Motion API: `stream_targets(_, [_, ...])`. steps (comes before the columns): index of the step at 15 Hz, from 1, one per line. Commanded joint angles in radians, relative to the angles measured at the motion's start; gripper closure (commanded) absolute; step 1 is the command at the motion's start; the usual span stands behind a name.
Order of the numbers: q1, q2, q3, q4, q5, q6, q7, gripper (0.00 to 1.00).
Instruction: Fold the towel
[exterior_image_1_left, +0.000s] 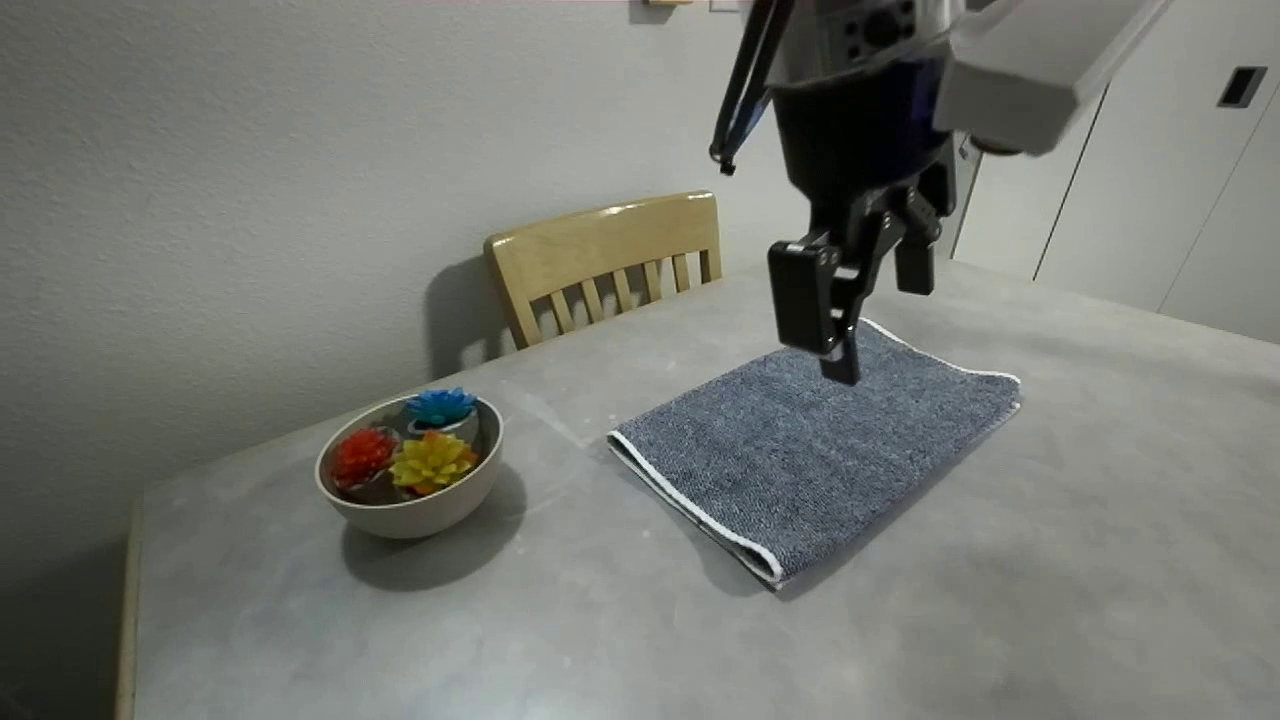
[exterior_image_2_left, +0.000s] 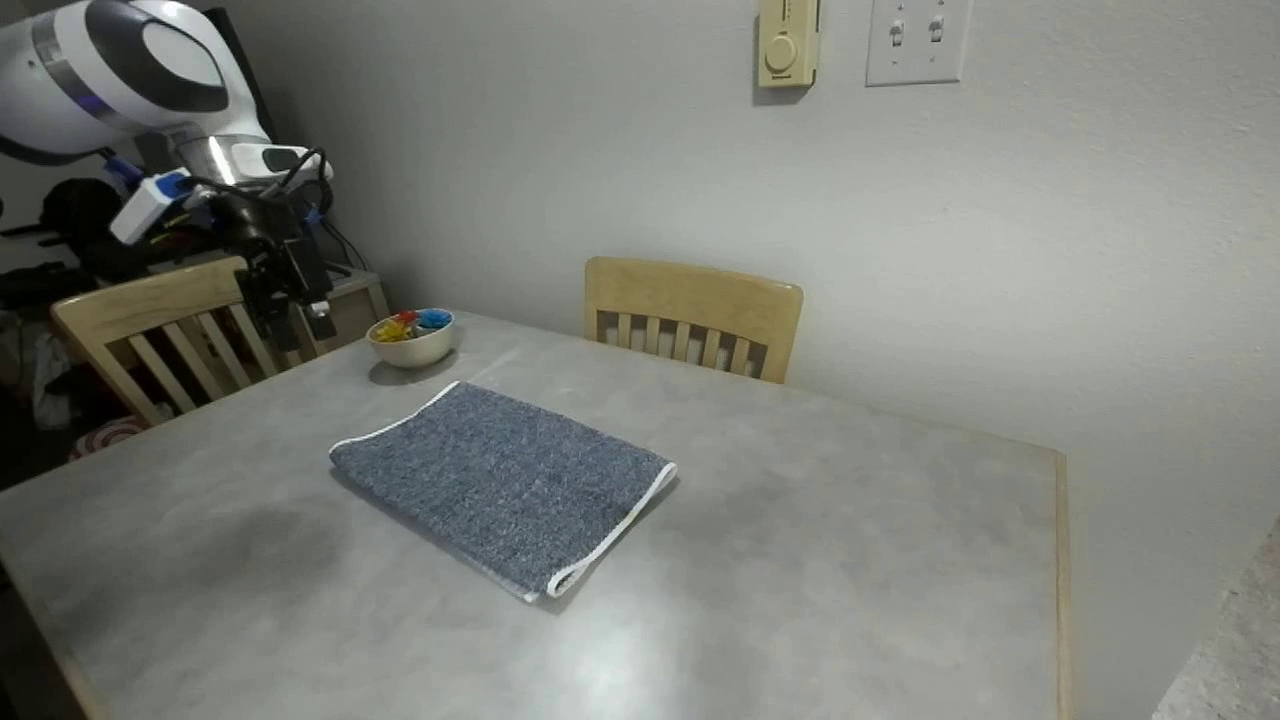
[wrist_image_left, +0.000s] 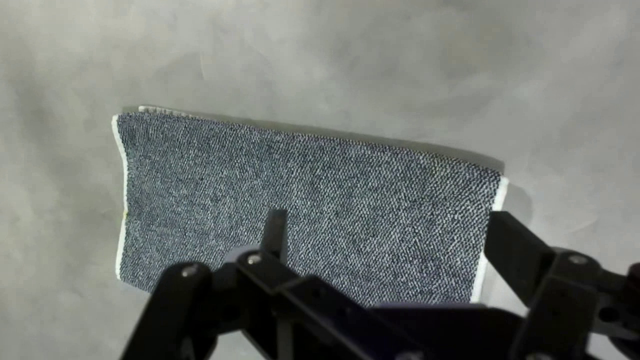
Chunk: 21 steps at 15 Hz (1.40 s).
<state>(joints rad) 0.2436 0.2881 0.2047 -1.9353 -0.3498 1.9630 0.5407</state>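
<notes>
Hand (wrist_image_left: 389, 230) with its two black fingers (wrist_image_left: 515, 252) spread wide, raised above the surface (exterior_image_2_left: 850, 580) and apart from the towel (exterior_image_2_left: 500, 485). The arm (exterior_image_2_left: 180, 60) enters an exterior view from the upper left and turns down at the wrist, so that the hand points toward the surface at what looks like a slight tilt; in that view it overlaps a wooden chair (exterior_image_2_left: 155, 298) standing beyond the surface's left edge. In the wrist view one finger is seen against the towel's face, its counterpart against the white hem of one end. The towel, blue-grey, lies flat and doubled, inward from the edge that runs along the wall (exterior_image_2_left: 450, 150); a strip of its lower layer shows beneath one long side, and white hems trim both ends. In both exterior views a pale bowl (exterior_image_1_left: 440, 512) stands near the wall-side edge, between the towel and the corner where that edge meets the left one. The bowl carries a blue flower (exterior_image_1_left: 442, 405), a red flower (exterior_image_1_left: 362, 455) and a yellow flower (exterior_image_1_left: 430, 462). A second chair (exterior_image_1_left: 610, 235) stands at the wall-side edge, its back rising above the surface.
</notes>
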Motion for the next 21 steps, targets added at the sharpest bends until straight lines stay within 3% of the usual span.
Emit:
stream_targets(1, [0.069, 0.144, -0.045, 0.141, -0.058, -0.036, 0.031, 0.00])
stream_targets(4, [0.097, 0.254, -0.067, 0.247, -0.036, -0.091, -0.041, 0.00])
stream_targets(5, [0.102, 0.173, -0.074, 0.151, -0.033, -0.028, 0.007, 0.00])
stream_targets(9, [0.114, 0.197, -0.083, 0.172, -0.033, -0.030, 0.005, 0.00])
stream_targets(17, [0.141, 0.232, -0.111, 0.180, -0.045, 0.090, 0.167, 0.00])
stream_targets(21, [0.160, 0.288, -0.122, 0.199, -0.049, 0.097, 0.205, 0.00])
